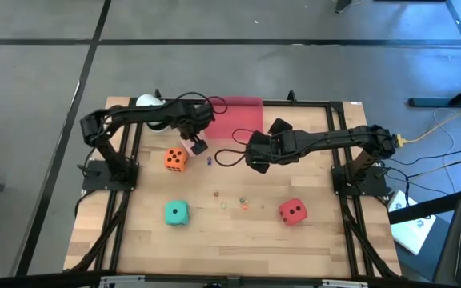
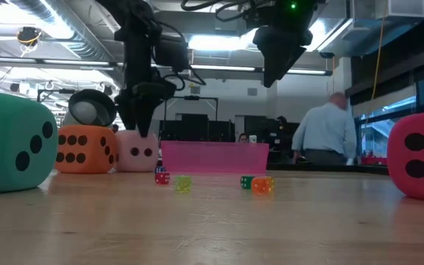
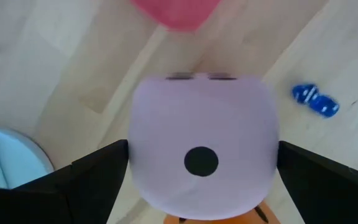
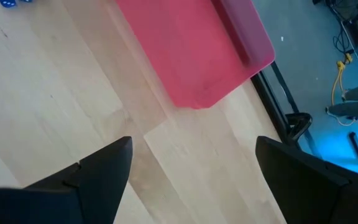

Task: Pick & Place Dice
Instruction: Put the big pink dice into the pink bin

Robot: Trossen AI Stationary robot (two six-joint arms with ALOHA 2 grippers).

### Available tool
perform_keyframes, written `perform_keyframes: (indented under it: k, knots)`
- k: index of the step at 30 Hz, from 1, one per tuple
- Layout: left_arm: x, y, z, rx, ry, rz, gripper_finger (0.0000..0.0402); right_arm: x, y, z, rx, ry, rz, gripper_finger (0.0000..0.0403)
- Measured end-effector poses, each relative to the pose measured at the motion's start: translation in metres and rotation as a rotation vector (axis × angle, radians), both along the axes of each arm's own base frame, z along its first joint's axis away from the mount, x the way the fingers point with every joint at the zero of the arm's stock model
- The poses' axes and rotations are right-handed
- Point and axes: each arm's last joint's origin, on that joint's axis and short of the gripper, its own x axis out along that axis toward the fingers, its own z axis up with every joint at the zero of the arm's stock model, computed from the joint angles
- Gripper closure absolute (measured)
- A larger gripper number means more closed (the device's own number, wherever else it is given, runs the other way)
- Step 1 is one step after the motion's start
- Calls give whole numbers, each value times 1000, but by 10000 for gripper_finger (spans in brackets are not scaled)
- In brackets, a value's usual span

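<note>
The pale pink die (image 3: 201, 146) rests on the table beside the orange die (image 1: 175, 158), one pip up. It also shows in the low view (image 2: 137, 152). My left gripper (image 1: 192, 138) points down over it, open, one finger on each side of the die. The teal-green die (image 1: 176, 213) and the red die (image 1: 292, 211) sit nearer the front edge. My right gripper (image 1: 256, 156) hangs open and empty above the table's middle, near the flat pink tray (image 1: 238, 116). My left gripper comes from above, pointing down, with its fingers (image 3: 101, 171) beside two opposite sides of the pale pink die (image 3: 135, 162). I cannot tell whether they touch it. The die sits on the table, upright.
Several tiny coloured dice (image 1: 230, 200) lie between the big dice, and a blue one (image 1: 209, 160) lies by the orange die. A white-and-dark round object (image 1: 149, 102) sits at the far left. There is free wood along the front edge.
</note>
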Motion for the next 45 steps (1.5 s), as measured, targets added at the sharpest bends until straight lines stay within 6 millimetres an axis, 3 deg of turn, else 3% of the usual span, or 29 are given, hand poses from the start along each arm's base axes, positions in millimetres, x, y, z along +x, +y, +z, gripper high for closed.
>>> perform_keyframes:
  k: [20, 45]
  knots:
    - [14, 5, -43, -95, 126, -19, 2, 0, 0, 0, -5, -10, -12, 62]
    - [22, 8, -43, -5, 80, -98, 2, 0, 0, 0, -5, -12, -13, 62]
